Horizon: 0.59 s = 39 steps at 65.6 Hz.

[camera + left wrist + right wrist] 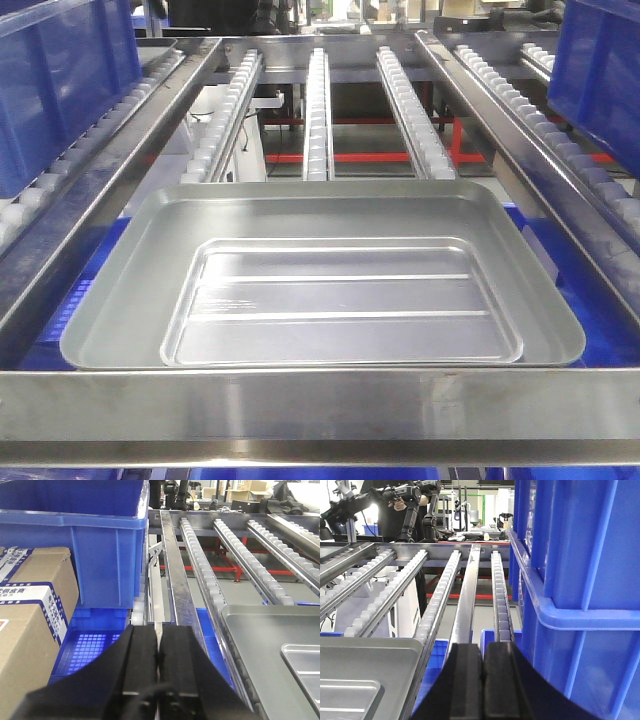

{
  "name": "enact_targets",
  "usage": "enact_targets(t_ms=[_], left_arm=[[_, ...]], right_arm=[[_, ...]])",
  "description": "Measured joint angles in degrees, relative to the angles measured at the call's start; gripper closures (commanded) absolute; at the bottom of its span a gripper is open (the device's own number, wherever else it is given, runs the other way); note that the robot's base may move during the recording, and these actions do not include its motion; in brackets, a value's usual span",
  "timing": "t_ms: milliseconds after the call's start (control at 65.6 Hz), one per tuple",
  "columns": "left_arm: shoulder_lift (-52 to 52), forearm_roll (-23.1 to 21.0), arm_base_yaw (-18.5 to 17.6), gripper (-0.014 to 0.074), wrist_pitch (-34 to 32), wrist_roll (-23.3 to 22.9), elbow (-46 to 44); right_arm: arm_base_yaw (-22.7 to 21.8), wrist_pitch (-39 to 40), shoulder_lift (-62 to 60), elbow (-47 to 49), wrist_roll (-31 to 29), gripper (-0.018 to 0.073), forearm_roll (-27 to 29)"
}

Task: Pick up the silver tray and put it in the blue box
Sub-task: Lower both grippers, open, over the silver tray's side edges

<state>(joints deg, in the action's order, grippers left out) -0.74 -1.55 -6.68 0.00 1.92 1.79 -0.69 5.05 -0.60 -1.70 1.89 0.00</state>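
Left pincer [159, 632] clenched, empty; right pincer [482, 652] clenched, empty. Silver tray [320, 290] flat at frame centre, roller rails [316, 110] toward top.

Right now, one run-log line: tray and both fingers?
silver tray: lying flat, ungripped | left fingers: shut, empty | right fingers: shut, empty | blue box: visible beneath tray edges
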Motion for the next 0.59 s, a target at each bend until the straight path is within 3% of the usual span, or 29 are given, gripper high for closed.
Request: enact_targets(t_ms=[595], left_arm=[[0.0,0.0,0.0,0.0603,0.0,0.0,0.0]], right_arm=[[0.0,0.0,0.0,0.0,0.0,0.0501,0.0]])
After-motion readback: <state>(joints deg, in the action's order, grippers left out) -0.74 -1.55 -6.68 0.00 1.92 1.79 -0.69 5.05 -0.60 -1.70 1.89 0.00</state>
